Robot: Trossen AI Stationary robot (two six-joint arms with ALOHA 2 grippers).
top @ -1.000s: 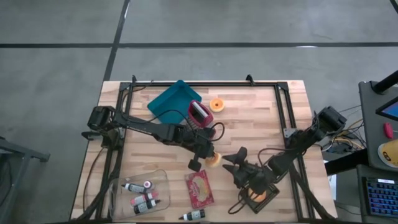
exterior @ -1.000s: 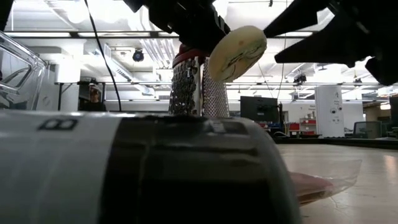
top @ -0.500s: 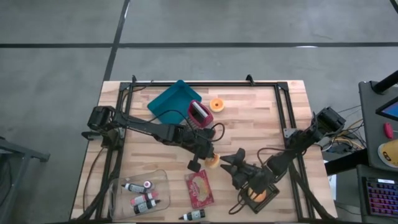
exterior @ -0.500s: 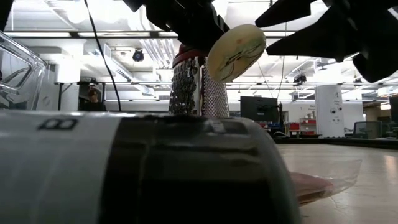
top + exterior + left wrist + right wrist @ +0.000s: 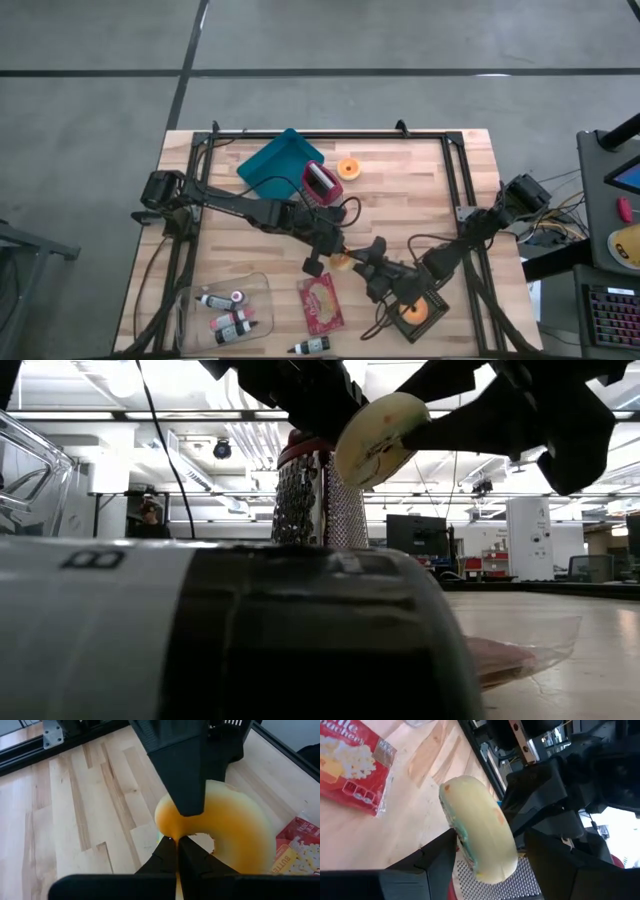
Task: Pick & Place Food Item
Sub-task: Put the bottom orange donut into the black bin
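Wooden table seen from above, centre of the frame. Left gripper just below centre, fingers clenched on the rim of a pale yellow donut, held up off the wood. In the left wrist view, dark fingers pressed tight together at the donut's inner edge, near its hole. Right gripper reaching in from the lower right, fingers spread to either side of the donut, one on each face in the right wrist view; contact not clear, so not a grip that can be confirmed. In the low view, donut high in the upper middle, tilted, with the right arm's dark finger alongside it from the right.

Teal tray in the upper middle, with a red-handled grater just right of it and touching its lower corner. Small orange ring right of the grater, apart from it. Red popcorn bag lying flat at lower centre, below the left gripper. Clear bin with small bottles at lower left. Another orange donut at lower right, below the right arm. Grater upright in the low view, middle of the frame, behind a large blurred cylinder filling the foreground.
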